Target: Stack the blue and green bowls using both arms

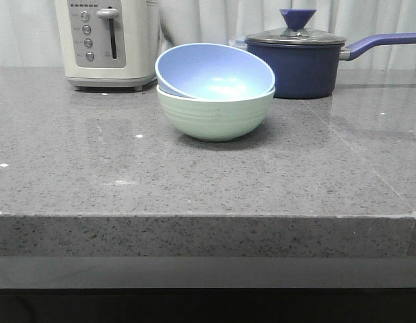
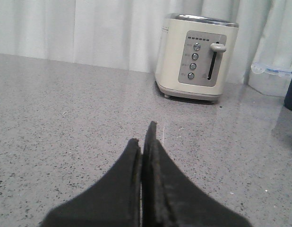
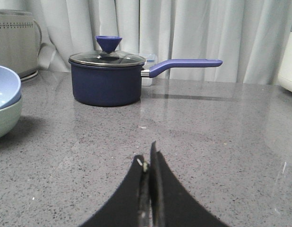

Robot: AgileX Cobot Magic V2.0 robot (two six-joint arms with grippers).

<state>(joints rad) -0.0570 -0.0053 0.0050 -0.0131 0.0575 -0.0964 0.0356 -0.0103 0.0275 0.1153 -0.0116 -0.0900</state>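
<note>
The blue bowl rests tilted inside the green bowl at the middle of the grey counter. Both bowls also show at the edge of the right wrist view: blue bowl, green bowl. Neither arm appears in the front view. My left gripper is shut with nothing between its fingers, low over bare counter and facing the toaster. My right gripper is shut and empty too, over bare counter, well apart from the bowls.
A cream toaster stands at the back left. A dark navy lidded saucepan with a long handle stands at the back right, just behind the bowls. A clear lidded container sits by the curtain. The counter's front edge runs across.
</note>
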